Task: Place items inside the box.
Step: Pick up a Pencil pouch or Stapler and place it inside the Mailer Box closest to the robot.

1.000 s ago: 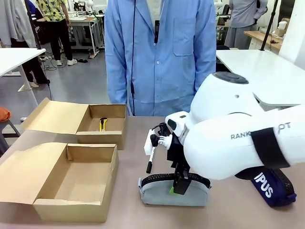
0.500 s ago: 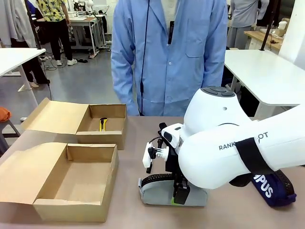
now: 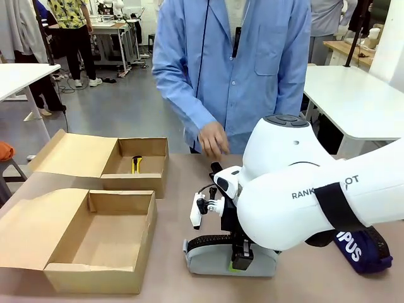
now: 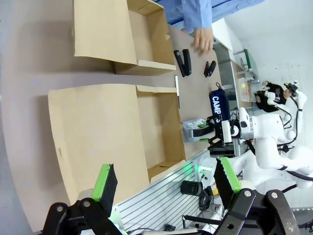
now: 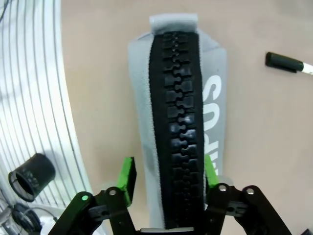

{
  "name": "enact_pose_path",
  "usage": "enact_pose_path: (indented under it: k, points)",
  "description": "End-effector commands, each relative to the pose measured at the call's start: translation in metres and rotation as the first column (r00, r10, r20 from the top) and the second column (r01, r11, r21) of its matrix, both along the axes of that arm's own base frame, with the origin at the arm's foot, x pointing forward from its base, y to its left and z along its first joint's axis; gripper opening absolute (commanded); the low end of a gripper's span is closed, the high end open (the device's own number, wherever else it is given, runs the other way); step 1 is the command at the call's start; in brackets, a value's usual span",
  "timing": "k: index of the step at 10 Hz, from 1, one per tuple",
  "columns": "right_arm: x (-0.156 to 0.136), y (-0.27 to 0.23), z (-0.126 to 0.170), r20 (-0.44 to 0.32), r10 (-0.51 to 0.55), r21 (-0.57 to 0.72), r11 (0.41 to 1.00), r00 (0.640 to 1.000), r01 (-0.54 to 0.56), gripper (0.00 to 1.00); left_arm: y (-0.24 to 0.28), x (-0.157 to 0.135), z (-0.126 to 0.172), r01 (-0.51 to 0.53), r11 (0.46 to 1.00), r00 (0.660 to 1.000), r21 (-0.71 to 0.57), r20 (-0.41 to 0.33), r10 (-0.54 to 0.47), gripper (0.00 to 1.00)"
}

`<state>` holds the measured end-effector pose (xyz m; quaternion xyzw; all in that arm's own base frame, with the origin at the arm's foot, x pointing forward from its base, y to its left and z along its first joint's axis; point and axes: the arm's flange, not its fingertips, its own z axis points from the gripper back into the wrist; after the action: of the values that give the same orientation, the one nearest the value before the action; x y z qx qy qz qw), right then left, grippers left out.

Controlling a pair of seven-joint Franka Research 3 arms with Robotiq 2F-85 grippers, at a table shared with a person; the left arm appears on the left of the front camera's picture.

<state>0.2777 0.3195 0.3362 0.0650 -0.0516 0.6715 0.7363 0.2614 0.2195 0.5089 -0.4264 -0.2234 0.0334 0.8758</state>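
Note:
The grey pencil case [image 3: 205, 260] with a black zip lies on the table to the right of the near box [image 3: 69, 274]. My right gripper [image 3: 242, 261] is down on it, closing on the grey pencil case [image 5: 188, 98], a green pad on each side. A navy pencil case [image 3: 361, 247] lies to the right, partly behind my right arm. The marker pen [image 5: 287, 63] lies beside the grey case. A yellow-handled utility knife [image 3: 136, 163] is in the far box [image 3: 158, 146]. My left gripper [image 4: 166, 183] is open and empty, high above the boxes. A black stapler [image 4: 183, 62] lies near the far box.
A person in a blue coat stands at the far side, one hand [image 3: 213, 140] held over the table's far edge. Both cardboard boxes have their lids folded open to the left. A second small black item [image 4: 210, 68] lies near the stapler.
My right gripper has dropped lower onto the grey pencil case and is closing on it. The person has shifted to the right and brought a hand forward over the table.

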Motion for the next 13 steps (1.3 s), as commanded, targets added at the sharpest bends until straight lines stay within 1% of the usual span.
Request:
enact_pose_path:
  k: [1,5,8,10,11,12,13]
  points:
    - [0.0,-0.002,0.013,-0.005,-0.009,-0.017,1.0,1.0,0.008,0.0,0.0,0.0,0.0,0.01,1.0,1.0,-0.011,0.023,-0.01,1.0]
    - [-0.001,-0.005,0.015,-0.036,-0.022,-0.036,0.999,0.999,0.021,0.0,0.0,0.0,0.0,0.01,1.0,1.0,-0.011,0.023,-0.01,1.0]
    - [0.002,-0.016,0.022,-0.082,-0.089,-0.053,0.995,0.993,0.085,0.0,0.0,0.0,0.0,0.01,1.0,1.0,-0.011,0.023,-0.01,1.0]
    - [0.005,-0.021,0.026,-0.13,-0.106,-0.039,0.994,0.986,0.101,0.0,0.0,0.0,0.0,0.01,1.0,1.0,-0.011,0.023,-0.01,1.0]
    - [0.003,-0.023,0.029,-0.181,-0.072,-0.065,0.996,0.981,0.061,0.05,0.0,0.0,0.0,0.01,1.0,1.0,-0.011,0.023,-0.01,1.0]
    - [-0.004,-0.024,0.044,-0.182,-0.171,-0.044,0.985,0.968,0.165,0.05,0.0,0.0,0.0,0.01,1.0,1.0,-0.011,0.023,-0.01,1.0]
    - [-0.016,-0.031,0.073,-0.199,-0.376,-0.05,0.926,0.905,0.374,0.05,0.0,0.0,0.0,0.01,1.0,1.0,-0.011,0.023,-0.01,1.0]
